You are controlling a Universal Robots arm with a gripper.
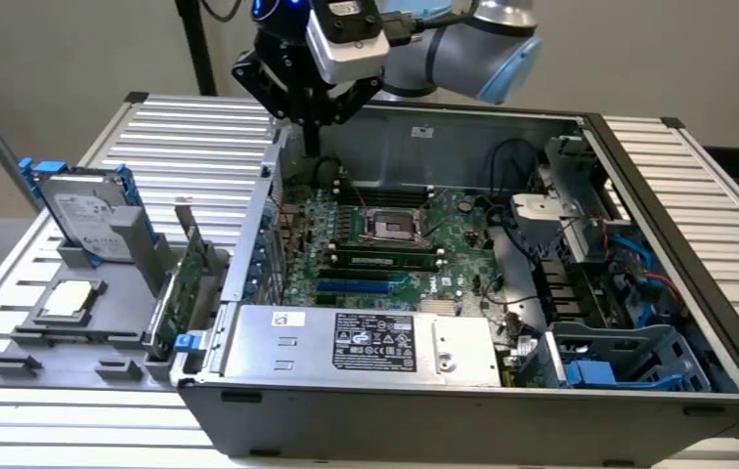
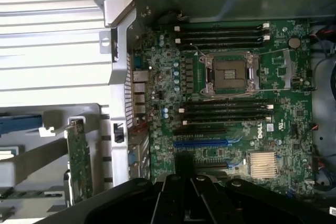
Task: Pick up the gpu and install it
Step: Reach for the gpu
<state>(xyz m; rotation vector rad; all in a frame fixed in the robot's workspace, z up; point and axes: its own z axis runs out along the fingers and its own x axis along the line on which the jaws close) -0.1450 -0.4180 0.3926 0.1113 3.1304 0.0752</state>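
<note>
The gpu [image 1: 189, 285] stands on edge in a grey holder just outside the case's side wall, at the exterior view's left; its green board faces the case. In the wrist view the gpu [image 2: 80, 162] appears as a narrow green strip beside the case wall. My gripper [image 1: 307, 121] hangs high over the case's back corner, well above and behind the gpu, touching nothing. Its black fingers [image 2: 173, 195] stand together, shut and holding nothing. Below lies the motherboard [image 2: 236, 93] with a blue expansion slot [image 2: 202, 142].
A silver hard drive with blue rails [image 1: 89, 217] stands upright in the grey holder [image 1: 30, 337], with a square chip [image 1: 72, 298] lying flat nearby. Inside the case are a power supply [image 1: 369, 342], cables [image 1: 526, 244] and a blue drive cage [image 1: 618, 357].
</note>
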